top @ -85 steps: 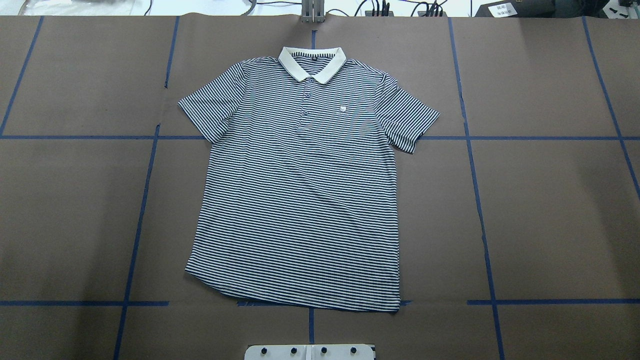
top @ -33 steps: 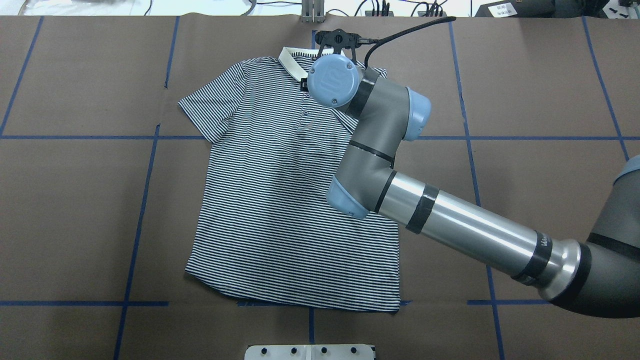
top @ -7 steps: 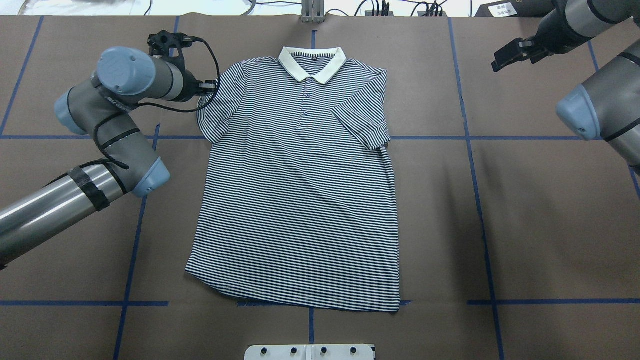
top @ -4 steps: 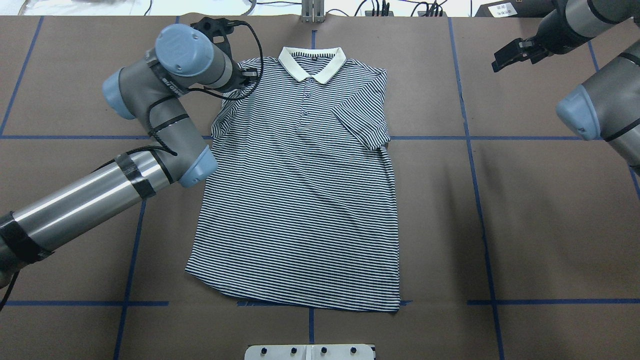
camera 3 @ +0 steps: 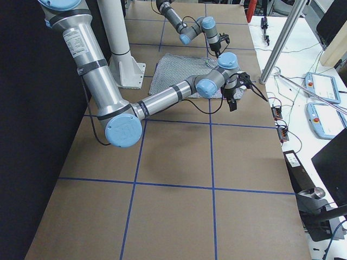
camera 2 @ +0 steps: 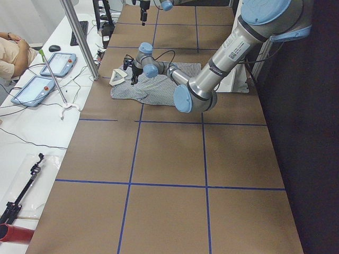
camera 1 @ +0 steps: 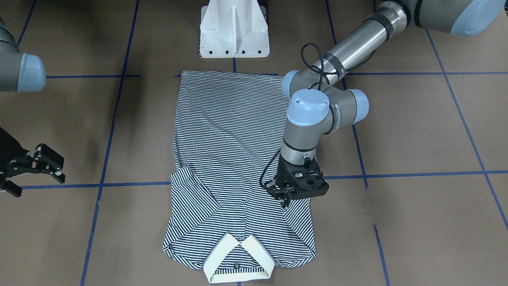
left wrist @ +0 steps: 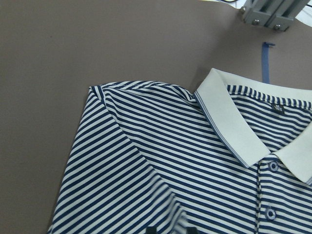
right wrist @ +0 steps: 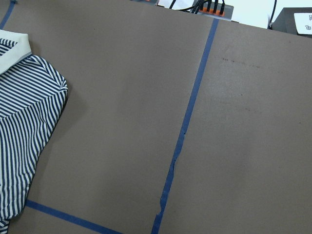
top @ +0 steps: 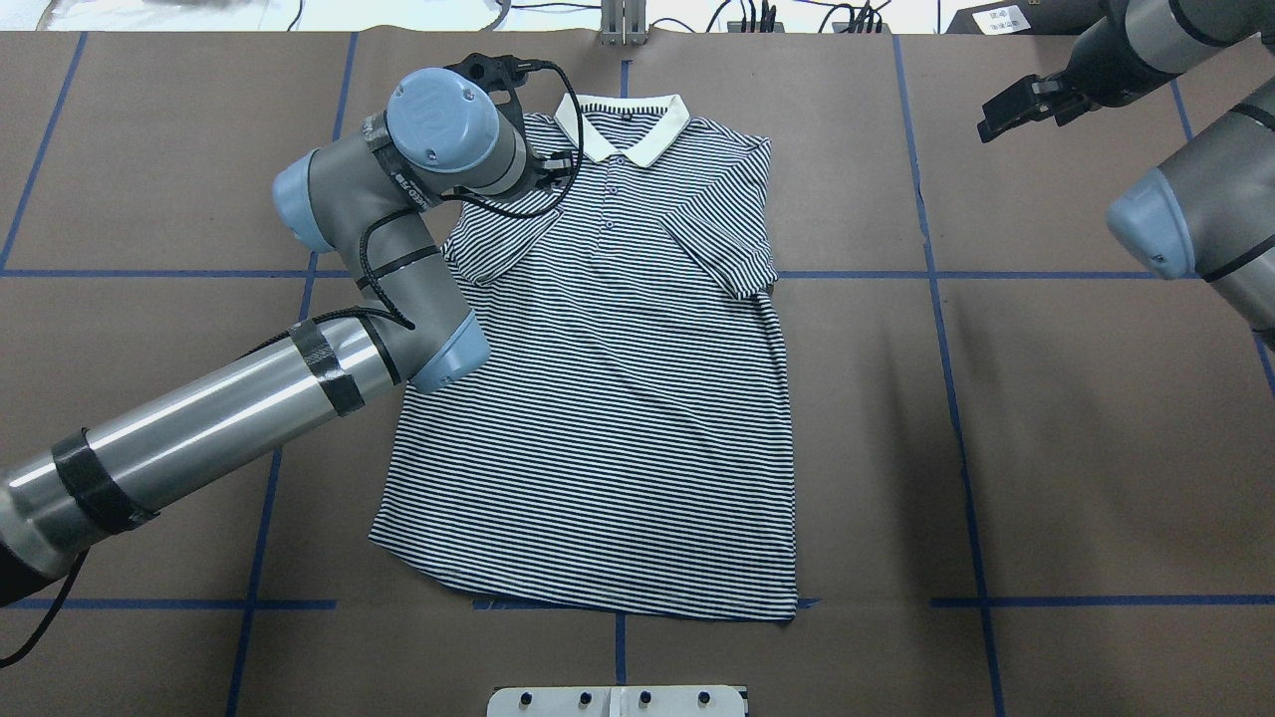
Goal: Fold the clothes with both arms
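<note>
Nearest the robot, the white base point(top: 618, 700) sits at the table's point(top: 1096, 448) 6 o'clock edge, on brown paper crossed by blue tape point(top: 961, 438). Just beyond it lies the shirt point(top: 598, 398), face up in the middle of the table, its hem point(top: 588, 588) at 6 o'clock and close to the base. The body lies flat and smooth. The left arm point(top: 199, 438) comes in from 8 o'clock and crosses the shirt's left edge. Farther out, the right sleeve point(top: 722, 234) is folded inward and rests on the chest at the shirt's 1 o'clock. The left sleeve point(top: 493, 244) is drawn inward at 11 o'clock, its edge raised off the body. The left gripper point(camera 1: 284, 200) points down there, just beside the placket, its fingers opening above the sleeve's edge; the wrist view shows striped cloth pulled up close to the lens. The cream collar point(top: 623, 129) lies flat at 12 o'clock, just past that gripper. The right gripper point(top: 1004, 108) hangs above bare paper at the table's 2 o'clock, well apart from the shirt, its jaws spread and holding nothing. The right arm point(top: 1195, 209) bends in from the 3 o'clock edge.
</note>
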Available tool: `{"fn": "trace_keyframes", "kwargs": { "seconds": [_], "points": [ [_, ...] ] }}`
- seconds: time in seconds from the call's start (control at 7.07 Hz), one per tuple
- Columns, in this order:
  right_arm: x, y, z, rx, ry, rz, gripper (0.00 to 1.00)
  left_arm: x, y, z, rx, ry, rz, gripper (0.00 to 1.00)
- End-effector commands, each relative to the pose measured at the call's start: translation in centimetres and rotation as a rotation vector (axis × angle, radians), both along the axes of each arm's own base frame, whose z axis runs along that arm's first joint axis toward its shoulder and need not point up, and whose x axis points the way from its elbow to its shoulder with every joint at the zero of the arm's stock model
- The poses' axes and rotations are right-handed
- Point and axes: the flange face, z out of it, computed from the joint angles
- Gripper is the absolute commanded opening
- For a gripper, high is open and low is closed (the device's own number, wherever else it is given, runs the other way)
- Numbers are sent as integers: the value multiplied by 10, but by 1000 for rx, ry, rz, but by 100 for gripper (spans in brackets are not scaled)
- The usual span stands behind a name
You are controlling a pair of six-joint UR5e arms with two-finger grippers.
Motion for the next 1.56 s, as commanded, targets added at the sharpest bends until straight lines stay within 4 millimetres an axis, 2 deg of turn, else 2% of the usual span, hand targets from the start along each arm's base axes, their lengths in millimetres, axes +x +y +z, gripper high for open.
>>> {"fn": "trace_keyframes", "kwargs": {
  "seconds": [0.0, 0.14, 0.28, 0.42, 0.71, 0.85, 0.99, 1.13, 1.27, 1.42],
  "points": [
    [-31, 21, -25, -48, -47, 29, 100, -21, 26, -4, 70, 25, 84, 100],
    [-65, 50, -54, -106, -91, 94, 100, -43, 48, 0, 87, 53, 110, 100],
    [-113, 93, -86, -148, -127, 159, 99, -69, 73, 0, 113, 86, 118, 100],
    [-158, 140, -95, -186, -144, 206, 98, -89, 98, 5, 132, 106, 127, 100],
    [-229, 245, -110, -239, -177, 284, 97, -99, 156, 21, 137, 131, 180, 100],
    [-261, 302, -118, -269, -147, 314, 96, -96, 190, 35, 116, 136, 201, 100],
    [-282, 350, -126, -266, -140, 313, 95, -91, 224, 47, 83, 141, 198, 100],
    [-299, 386, -112, -321, -144, 365, 83, -89, 254, 63, 52, 137, 229, 100],
    [-296, 407, -95, -330, -123, 367, 82, -89, 289, 81, 8, 128, 216, 100],
    [-297, 415, -86, -306, -109, 383, 82, -90, 310, 102, -22, 104, 204, 100]
  ]
}}
